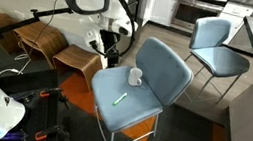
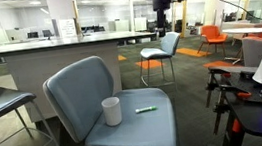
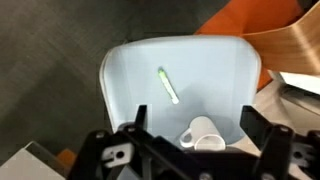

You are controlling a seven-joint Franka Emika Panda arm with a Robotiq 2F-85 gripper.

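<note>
Mug (image 3: 203,135) (on the chair seat (image 3: 130,70)) lies below spread fingers (image 3: 112,152).

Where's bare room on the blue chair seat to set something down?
The seat is bare on either side of the green pen, out to each side edge, and beyond the pen's far tip. It is crowded only around the white mug, which stands close to the backrest, nearest the open gripper.
</note>
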